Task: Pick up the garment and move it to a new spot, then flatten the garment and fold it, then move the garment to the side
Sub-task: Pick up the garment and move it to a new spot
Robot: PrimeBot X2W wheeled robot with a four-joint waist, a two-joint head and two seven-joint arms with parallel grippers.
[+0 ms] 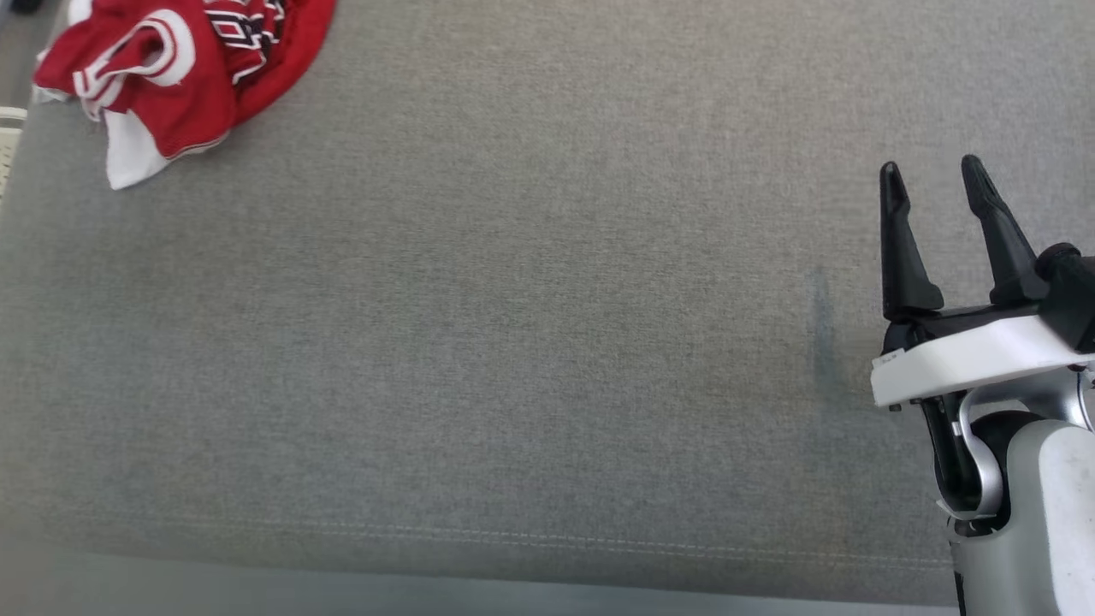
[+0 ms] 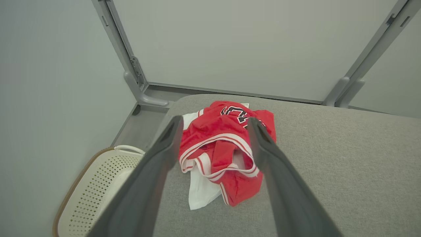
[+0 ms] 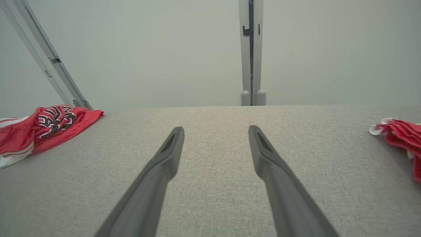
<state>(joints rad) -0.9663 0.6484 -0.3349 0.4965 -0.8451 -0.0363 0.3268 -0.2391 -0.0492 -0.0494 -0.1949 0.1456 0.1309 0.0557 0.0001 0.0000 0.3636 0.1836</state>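
A grey woven surface [image 1: 513, 342] carried everything. Its cover was plain fabric, with a stitched seam [image 1: 513, 537] running along the near edge and a faint darker smudge [image 1: 823, 325] toward the right. A jersey [image 1: 180, 77] lay crumpled in a heap at the far left corner. It was red with white panels, striped trim and black, white-edged lettering on its upper folds, and one white flap spread flat onto the fabric on the near side. In the right wrist view a second red cloth [image 3: 401, 135] lay bunched at the right side, well apart from the jersey.
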